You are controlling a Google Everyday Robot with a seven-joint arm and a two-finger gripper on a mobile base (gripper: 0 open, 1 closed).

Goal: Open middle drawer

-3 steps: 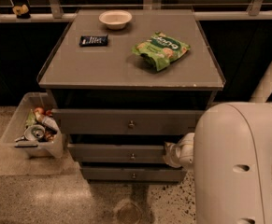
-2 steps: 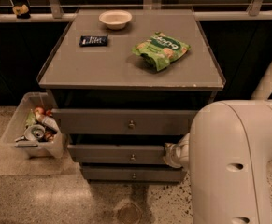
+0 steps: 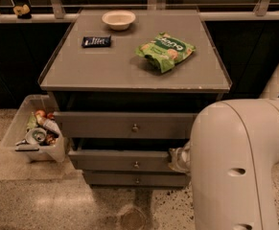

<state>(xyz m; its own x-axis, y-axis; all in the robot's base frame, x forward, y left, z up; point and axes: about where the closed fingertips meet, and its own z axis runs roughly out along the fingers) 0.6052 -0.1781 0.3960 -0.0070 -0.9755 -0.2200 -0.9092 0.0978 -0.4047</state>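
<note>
The grey cabinet (image 3: 129,68) shows three drawer fronts. The middle drawer (image 3: 120,160) is the low wide front with a small round knob (image 3: 136,165), and a dark gap shows above it. My gripper (image 3: 179,158) sits at the right end of that front, level with its top edge. My large white arm (image 3: 239,166) hides most of the gripper and the top drawer's right end.
On the cabinet top lie a white bowl (image 3: 118,19), a dark bar (image 3: 96,41) and a green chip bag (image 3: 165,49). The top drawer (image 3: 124,125) and bottom drawer (image 3: 134,179) flank the middle one. A clear bin of trash (image 3: 33,133) stands on the floor at the left.
The middle drawer front has come slightly forward, widening the dark gap above it. My arm's elbow has shifted a little left and my gripper moved with the drawer's end.
</note>
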